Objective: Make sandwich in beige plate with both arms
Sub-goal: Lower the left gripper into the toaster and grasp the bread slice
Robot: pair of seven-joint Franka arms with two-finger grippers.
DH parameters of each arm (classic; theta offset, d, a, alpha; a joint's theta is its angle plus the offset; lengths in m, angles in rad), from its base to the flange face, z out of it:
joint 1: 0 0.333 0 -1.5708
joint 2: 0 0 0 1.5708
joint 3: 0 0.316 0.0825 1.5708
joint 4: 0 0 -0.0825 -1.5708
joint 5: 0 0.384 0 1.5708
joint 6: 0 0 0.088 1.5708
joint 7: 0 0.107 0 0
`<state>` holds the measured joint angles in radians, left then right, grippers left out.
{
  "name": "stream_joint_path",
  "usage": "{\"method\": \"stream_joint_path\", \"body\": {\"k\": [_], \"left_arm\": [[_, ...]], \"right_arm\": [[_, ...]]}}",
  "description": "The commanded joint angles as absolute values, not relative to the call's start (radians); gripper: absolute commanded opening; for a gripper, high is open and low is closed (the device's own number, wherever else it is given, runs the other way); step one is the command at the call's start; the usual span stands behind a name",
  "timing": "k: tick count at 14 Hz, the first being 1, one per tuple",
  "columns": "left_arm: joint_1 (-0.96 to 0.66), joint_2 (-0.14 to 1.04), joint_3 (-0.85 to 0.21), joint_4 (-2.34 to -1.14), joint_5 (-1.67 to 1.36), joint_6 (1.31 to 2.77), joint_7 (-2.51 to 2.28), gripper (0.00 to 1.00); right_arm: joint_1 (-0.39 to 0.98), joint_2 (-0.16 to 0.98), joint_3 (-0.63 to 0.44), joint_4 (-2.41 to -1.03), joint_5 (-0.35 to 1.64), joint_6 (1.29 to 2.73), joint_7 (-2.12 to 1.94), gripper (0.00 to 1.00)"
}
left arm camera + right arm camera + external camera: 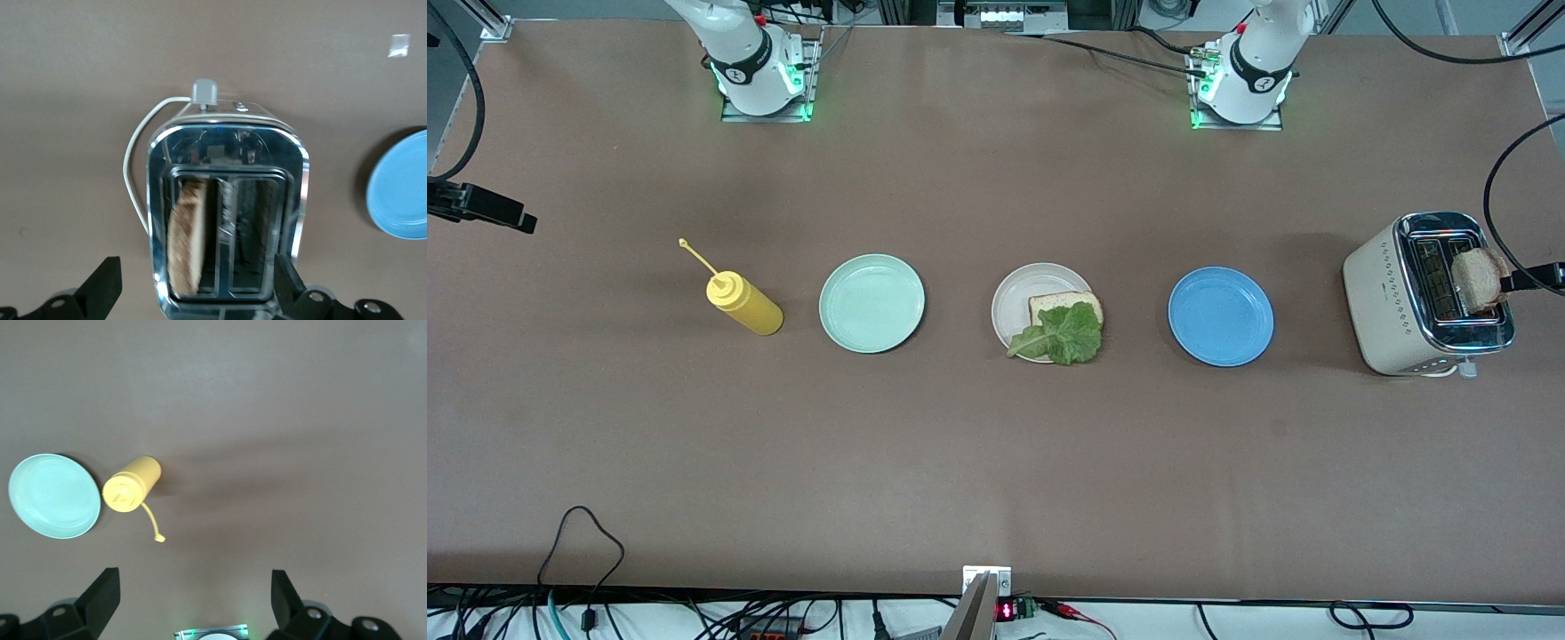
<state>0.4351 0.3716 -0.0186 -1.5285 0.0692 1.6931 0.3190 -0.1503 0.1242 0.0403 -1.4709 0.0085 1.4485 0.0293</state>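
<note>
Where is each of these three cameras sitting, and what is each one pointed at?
Front view: high across the table, facing both arm bases; shows the beige plate with bread and lettuce.
Left wrist view: on the left arm, looking down at the toaster; open left tool shows.
Right wrist view: looking down at the mustard bottle; open right tool shows.
Shared: front and left wrist views show the blue plate.

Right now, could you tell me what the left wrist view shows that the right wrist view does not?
Only the left wrist view shows the toaster with a bread slice in one slot, and the blue plate, with the open left gripper over the toaster. Only the right wrist view shows the mustard bottle beside the mint-green plate, under the open right gripper. Both show the brown table.
</note>
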Motion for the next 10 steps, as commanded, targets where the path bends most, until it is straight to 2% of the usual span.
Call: {"method": "stream_joint_path", "body": {"k": [1,10], "left_arm": [[0.474,0.423,-0.032,-1.502,0.074,1.689,0.38,1.0],[0.502,0.431,-0.038,-1.608,-0.002,1.649,0.39,1.0]], "right_arm": [[-0.085,0.107,0.048,-1.479,-0.018,1.445,0.037,1.0],[-0.081,0.104,0.048,-1.482,-0.026,1.454,0.04,1.0]]}}
